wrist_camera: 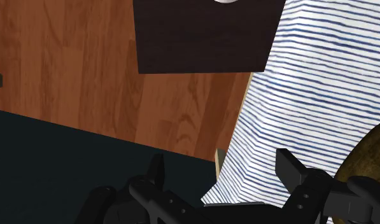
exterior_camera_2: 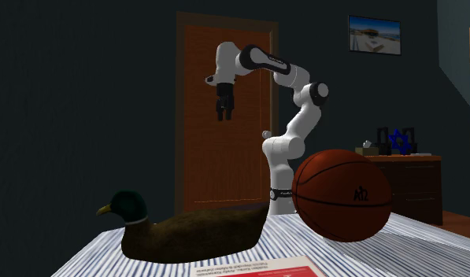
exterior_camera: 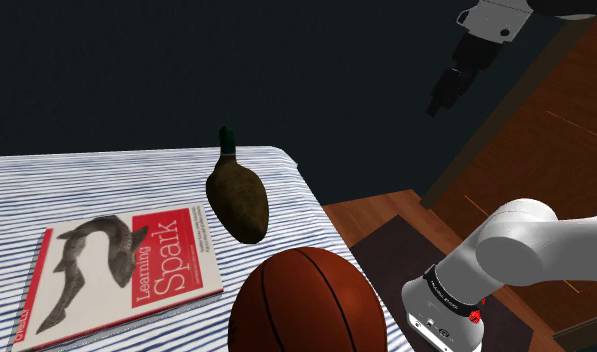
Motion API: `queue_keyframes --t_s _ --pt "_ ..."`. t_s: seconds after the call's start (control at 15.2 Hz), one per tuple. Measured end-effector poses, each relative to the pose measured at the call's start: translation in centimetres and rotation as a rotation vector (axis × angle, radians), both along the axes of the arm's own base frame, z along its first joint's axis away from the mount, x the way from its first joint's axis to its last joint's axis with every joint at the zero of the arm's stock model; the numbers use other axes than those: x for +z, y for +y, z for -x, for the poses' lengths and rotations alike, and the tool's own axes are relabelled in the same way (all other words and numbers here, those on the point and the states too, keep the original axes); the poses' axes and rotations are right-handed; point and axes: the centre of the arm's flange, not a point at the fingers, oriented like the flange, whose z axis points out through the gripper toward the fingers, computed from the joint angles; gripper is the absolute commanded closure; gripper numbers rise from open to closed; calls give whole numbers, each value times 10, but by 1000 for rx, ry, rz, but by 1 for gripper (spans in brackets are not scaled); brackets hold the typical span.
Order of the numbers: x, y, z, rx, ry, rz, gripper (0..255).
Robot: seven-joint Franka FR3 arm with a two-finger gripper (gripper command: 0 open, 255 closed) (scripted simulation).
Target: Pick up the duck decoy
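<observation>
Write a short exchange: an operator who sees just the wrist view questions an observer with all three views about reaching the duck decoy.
Operator: Past my open tool I see striped cloth. Where is the duck decoy?
Observer: Upright on that cloth, its tail toward a basketball.
Operator: How high does the tool hang?
Observer: Well above the basketball's top.
</observation>
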Motion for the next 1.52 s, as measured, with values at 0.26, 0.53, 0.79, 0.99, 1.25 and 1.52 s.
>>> queue_keyframes --t_s 0.26,0.53,0.79,0.99,1.25,1.52 --pt "-15 16 -16 2 -16 -2 0" --pt "-41 54 -40 6 -50 -6 0" --pt "-65 85 -60 9 -85 -10 0" --pt "-84 112 -80 11 -111 -14 0" --pt "-102 147 -106 15 -148 -18 0" --pt "-126 181 -137 19 -183 -22 0"
